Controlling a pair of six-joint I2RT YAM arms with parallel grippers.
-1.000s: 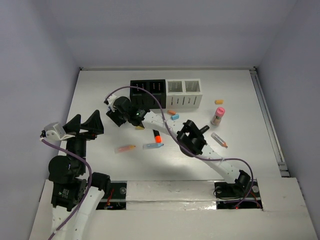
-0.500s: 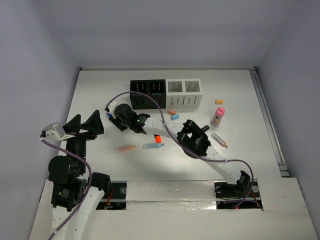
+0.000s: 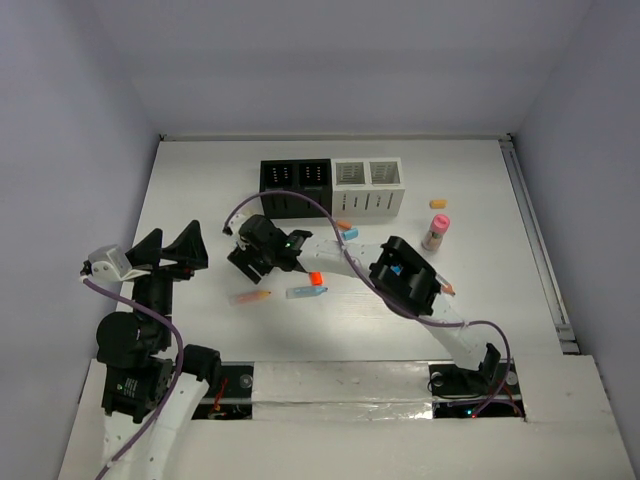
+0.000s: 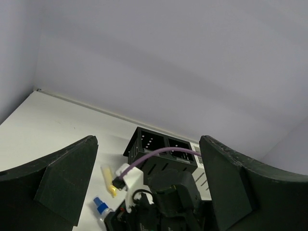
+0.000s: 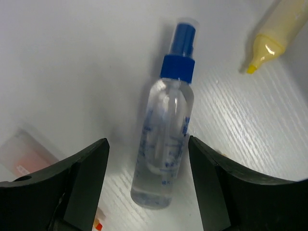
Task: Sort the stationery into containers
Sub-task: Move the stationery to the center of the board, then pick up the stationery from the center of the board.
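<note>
Stationery is lying scattered on the table (image 3: 500, 310). One piece, a clear spray bottle (image 5: 166, 144) with a blue cap, is lying flat between the fingers (image 5: 86, 178) of the right gripper (image 5: 147, 159), which are standing wide with a gap on either side. A yellow highlighter (image 5: 274, 36) is lying just beside it. Further out, the left gripper (image 3: 168, 250) is hanging wide and empty at the near left. The containers (image 3: 332, 185) are standing at the far centre. Judgement: a pick-up is in hand. The next move is calling for lowering, squaring across the bottle's body and closing.
</note>
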